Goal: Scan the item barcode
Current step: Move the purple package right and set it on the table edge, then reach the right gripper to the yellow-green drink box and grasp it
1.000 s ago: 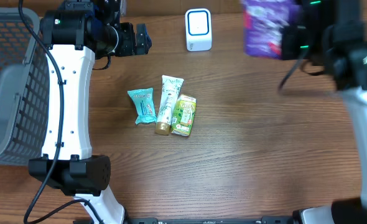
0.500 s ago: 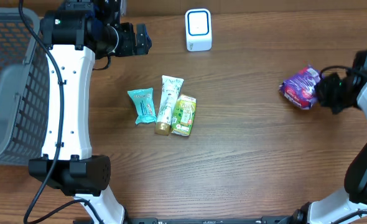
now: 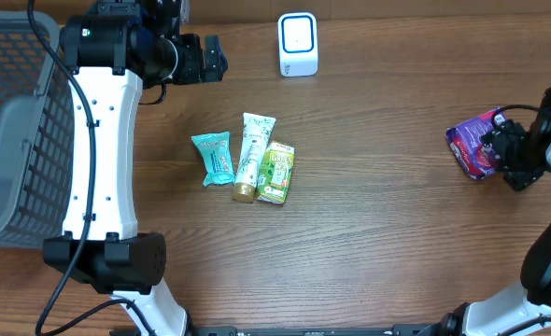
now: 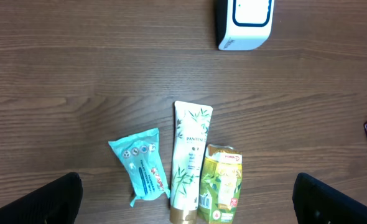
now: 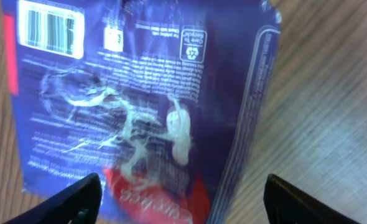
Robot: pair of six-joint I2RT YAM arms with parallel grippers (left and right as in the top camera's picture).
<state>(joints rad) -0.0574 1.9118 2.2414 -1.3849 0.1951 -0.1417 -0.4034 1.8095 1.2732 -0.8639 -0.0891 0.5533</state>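
Note:
A purple snack packet [image 3: 472, 149] lies on the table at the far right. In the right wrist view the purple packet [image 5: 140, 93] faces up with its white barcode [image 5: 50, 28] at the top left. My right gripper [image 3: 496, 154] [image 5: 183, 205] is open, its jaws wide on either side of the packet, with bare wood showing by the right finger. The white scanner [image 3: 298, 44] [image 4: 246, 22] stands at the back centre. My left gripper [image 3: 210, 58] [image 4: 186, 205] hangs open high above the table, holding nothing.
Side by side mid-table lie a teal wipes pack [image 3: 214, 157] [image 4: 143, 168], a white tube [image 3: 253, 154] [image 4: 190, 158] and a green carton [image 3: 276, 173] [image 4: 222, 183]. A grey mesh basket [image 3: 14, 140] stands at the left edge.
My right arm carried the purple packet from up near the scanner down to the table's right side and opened its jaws. The left arm has not moved.

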